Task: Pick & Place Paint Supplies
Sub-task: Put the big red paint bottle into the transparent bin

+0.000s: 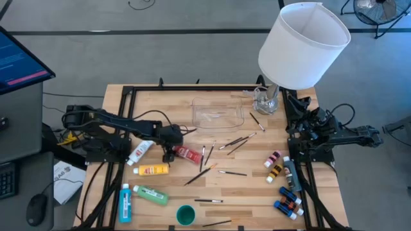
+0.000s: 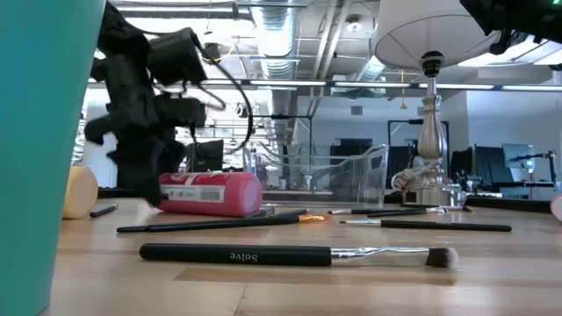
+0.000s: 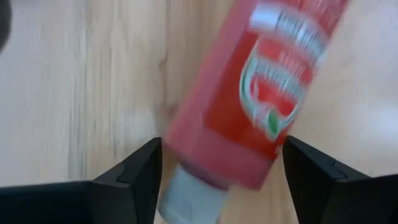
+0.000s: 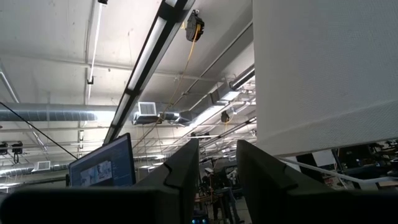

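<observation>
Nearest the low camera a teal cup [image 2: 39, 149] fills the left edge of the frame, with a dark-handled brush [image 2: 290, 255] lying flat across the lower centre just behind it.

Left gripper [image 1: 169, 154] is low over the table at left of centre in the high view. Its 2 fingers [image 3: 134, 180] stand wide apart, 1 on each side of the red paint bottle [image 3: 258, 93]; I see clear wood between each finger and the bottle, so nothing is clamped. I judge this spread is there to straddle the bottle's body before a squeeze.

Red paint bottle lies on its side, slanted across the wrist picture from upper right to lower centre, its white cap end between the fingertips. In the low view it rests on the wood at centre left, beside the dark gripper.

Other supplies lie loose: a yellow bottle [image 1: 153, 169] and a green bottle [image 1: 150, 194] at lower left of the high view, small bottles [image 1: 285, 183] in a row at lower right, thin brushes [image 1: 236, 144] scattered mid-frame. I take the clear tray [image 1: 218, 112] at upper centre to be the drop point; it looks to hold none of them.

Right gripper [image 4: 214, 165] is parked at the right edge, aimed up past the lampshade [image 4: 323, 74]; fingers stand a narrow gap apart, holding nothing.
</observation>
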Controlling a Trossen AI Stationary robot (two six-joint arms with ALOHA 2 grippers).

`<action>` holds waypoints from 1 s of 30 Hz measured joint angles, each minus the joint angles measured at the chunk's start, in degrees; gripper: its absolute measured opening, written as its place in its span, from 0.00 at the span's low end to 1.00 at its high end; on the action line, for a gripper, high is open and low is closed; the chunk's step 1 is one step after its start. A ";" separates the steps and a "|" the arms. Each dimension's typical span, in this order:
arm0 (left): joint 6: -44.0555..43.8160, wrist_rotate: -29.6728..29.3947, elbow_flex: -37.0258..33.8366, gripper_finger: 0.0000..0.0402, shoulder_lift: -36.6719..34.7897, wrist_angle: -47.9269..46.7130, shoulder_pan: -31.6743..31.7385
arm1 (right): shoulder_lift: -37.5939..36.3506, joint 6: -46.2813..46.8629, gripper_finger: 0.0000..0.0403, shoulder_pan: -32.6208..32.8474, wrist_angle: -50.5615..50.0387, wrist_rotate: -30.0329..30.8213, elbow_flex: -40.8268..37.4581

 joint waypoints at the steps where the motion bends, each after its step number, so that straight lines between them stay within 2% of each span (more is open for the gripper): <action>1: -0.02 0.06 0.06 0.56 -1.02 0.89 -0.34 | 0.02 0.00 0.25 0.00 -0.04 0.00 0.00; 6: -0.29 0.05 0.08 0.56 -4.65 3.34 -2.03 | 0.00 0.00 0.25 0.02 -0.02 0.00 0.00; 10: -1.36 0.04 0.08 0.56 -4.92 3.01 -2.77 | 0.00 0.00 0.25 0.02 -0.02 0.00 0.00; 30: -6.07 1.89 -1.09 0.51 0.36 2.30 -3.70 | 0.00 1.49 0.25 0.02 -0.81 0.00 0.00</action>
